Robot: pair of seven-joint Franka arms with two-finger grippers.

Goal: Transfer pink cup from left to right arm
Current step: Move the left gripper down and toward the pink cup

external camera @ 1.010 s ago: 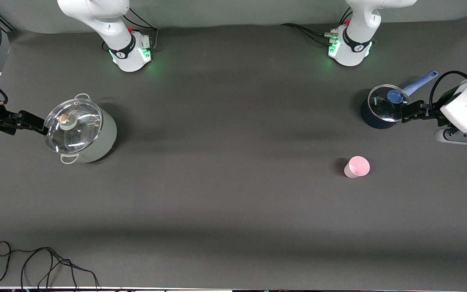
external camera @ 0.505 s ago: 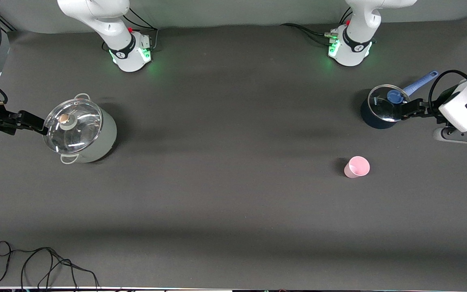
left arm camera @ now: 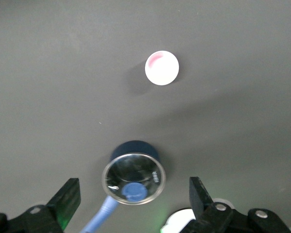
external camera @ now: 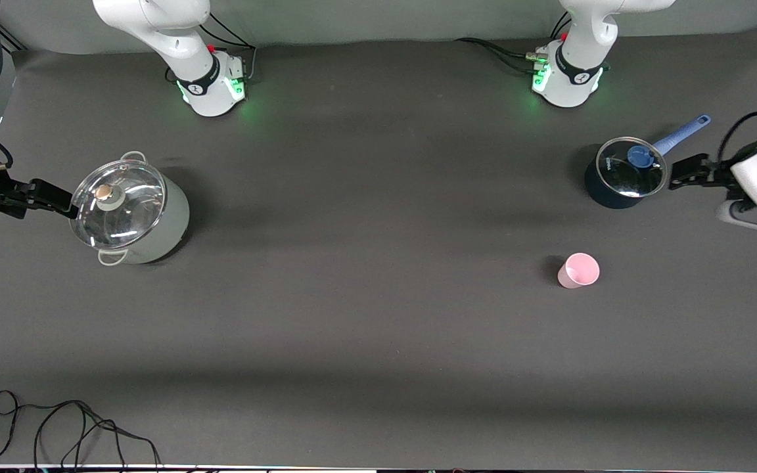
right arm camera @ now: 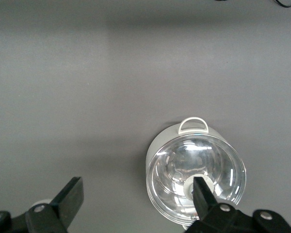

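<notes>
The pink cup stands upright on the dark table, nearer the front camera than the blue-handled saucepan. In the left wrist view the pink cup shows from above, with nothing touching it. My left gripper hangs open beside the saucepan, at the left arm's end of the table, well apart from the cup. Its jaws stand wide with nothing between them. My right gripper waits open at the rim of the big lidded pot, at the right arm's end, its fingers holding nothing.
The saucepan carries a glass lid with a blue knob. The big pot has a glass lid and loop handles. Both arm bases stand along the back edge. A loose black cable lies at the front edge.
My left gripper has drawn back from over the saucepan's lid toward the left arm's end of the table. The right arm and the cup have not moved.
</notes>
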